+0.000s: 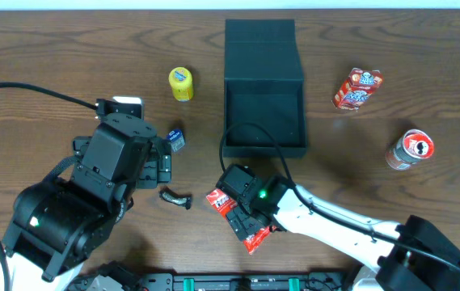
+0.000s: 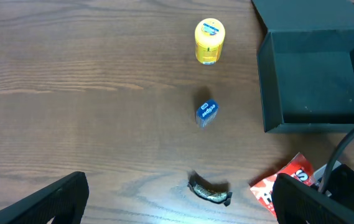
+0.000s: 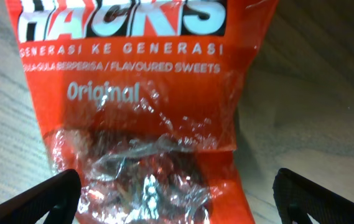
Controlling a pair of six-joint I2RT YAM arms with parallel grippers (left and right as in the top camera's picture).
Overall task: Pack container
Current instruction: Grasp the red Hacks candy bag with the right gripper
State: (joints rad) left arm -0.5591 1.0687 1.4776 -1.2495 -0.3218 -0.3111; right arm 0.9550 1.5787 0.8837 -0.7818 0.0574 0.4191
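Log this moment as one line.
container: lid open, nothing seen inside | right gripper: open over red sweets bag, not gripping | left gripper: open, holding nothing

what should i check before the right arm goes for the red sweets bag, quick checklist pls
1. Container lid open: ok, flap folded back, inside empty.
2. Right gripper open: ok.
3. Red sweets bag between its fingers: ok, lying flat.
4. Fingers low enough to close on it: cannot tell.
5. Left gripper out of the way: ok, open, empty, off to the left.
6. Right arm's cable clear of the container: not ok, seen from overhead it loops across the front rim.
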